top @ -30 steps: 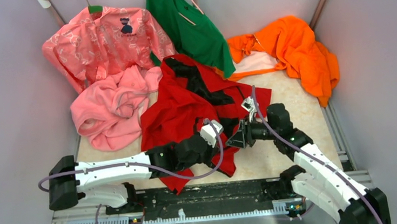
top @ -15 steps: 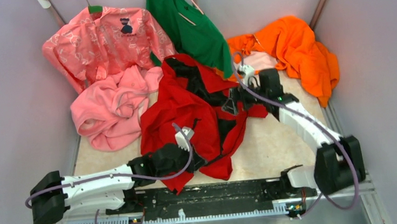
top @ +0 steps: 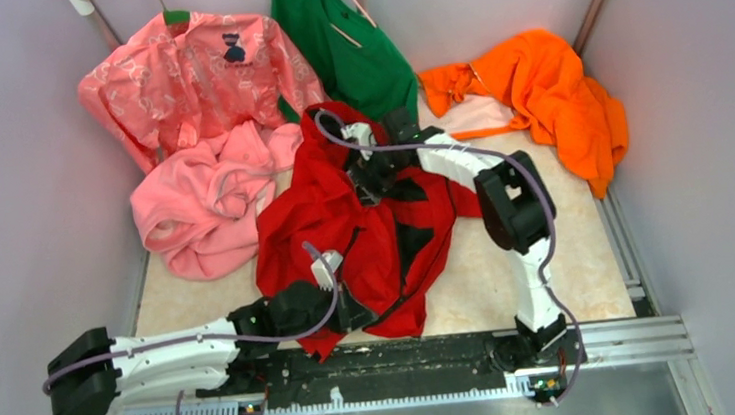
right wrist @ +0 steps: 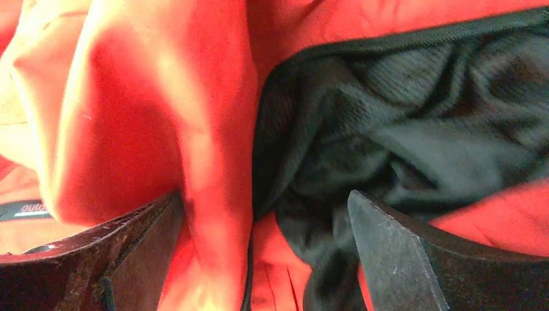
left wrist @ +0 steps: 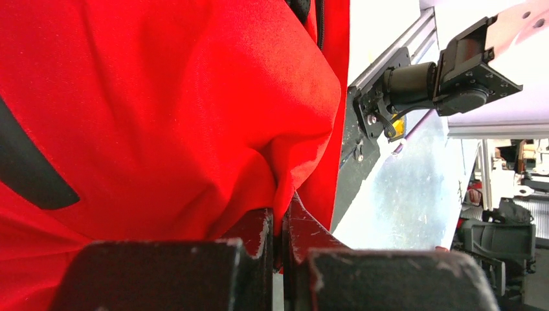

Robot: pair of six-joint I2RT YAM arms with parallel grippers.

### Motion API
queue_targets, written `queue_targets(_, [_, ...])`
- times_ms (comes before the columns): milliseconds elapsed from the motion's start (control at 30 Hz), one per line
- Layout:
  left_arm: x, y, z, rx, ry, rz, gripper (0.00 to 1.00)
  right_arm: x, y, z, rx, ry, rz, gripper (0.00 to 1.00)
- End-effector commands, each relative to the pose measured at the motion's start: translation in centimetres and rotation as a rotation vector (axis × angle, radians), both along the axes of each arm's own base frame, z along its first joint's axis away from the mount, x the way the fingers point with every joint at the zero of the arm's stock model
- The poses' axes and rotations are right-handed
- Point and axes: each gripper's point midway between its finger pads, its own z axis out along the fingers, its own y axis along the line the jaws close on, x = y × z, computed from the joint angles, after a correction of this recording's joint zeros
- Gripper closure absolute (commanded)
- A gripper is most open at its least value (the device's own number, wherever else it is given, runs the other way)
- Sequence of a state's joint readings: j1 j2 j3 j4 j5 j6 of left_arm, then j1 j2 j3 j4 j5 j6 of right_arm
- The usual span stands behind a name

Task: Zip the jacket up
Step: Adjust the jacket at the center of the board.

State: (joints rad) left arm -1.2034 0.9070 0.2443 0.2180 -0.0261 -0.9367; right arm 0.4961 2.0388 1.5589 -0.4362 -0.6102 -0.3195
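In the top external view, the red jacket (top: 345, 224) lies crumpled at the middle of the table (top: 549, 262), between the pink fleece garment (top: 198, 207) on the left and the orange garment (top: 549, 91) at the far right. Its front is open, and dark lining shows through the gap. The left gripper (top: 346, 312) sits at the jacket's near edge. The right gripper (top: 372, 170) reaches over its far part, close to the collar area. In the left wrist view, the fingers are pressed together on a fold of red fabric, so treat this arm as the anchor of the near hem. No zipper part is visible in that pinch. In the right wrist view, the fingers stand spread wide and hold nothing. They are poised over the line where the red shell meets the black lining (right wrist: 401, 110). Judge the task as not yet begun in its main part: the two front edges are apart and no teeth are joined. You cannot locate the slider in any view. What remains is to spread the garment, align both zipper ends, seat them and draw the slider up.
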Motion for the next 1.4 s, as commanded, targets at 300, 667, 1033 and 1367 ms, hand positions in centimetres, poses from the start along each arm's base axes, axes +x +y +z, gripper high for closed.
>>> queue_targets(300, [2.4, 1.8, 1.4, 0.033, -0.042, 0.103, 1.00, 6.0, 3.9, 8.3, 0.209, -0.122, -0.106, 0.97])
queue_targets(667, [15.0, 6.2, 15.4, 0.425, -0.447, 0.194, 1.00, 7.3, -7.8, 39.8, 0.693, -0.454, -0.189, 1.00])
queue_targets(1033, [9.7, 2.5, 7.1, 0.389, -0.180, -0.144, 1.00, -5.3, -11.9, 14.5, 0.427, -0.033, -0.191, 0.44])
queue_targets(1367, [3.5, 1.6, 1.0, 0.181, 0.158, -0.185, 1.00, -12.9, -16.5, 14.4, 0.314, -0.158, -0.114, 0.30])
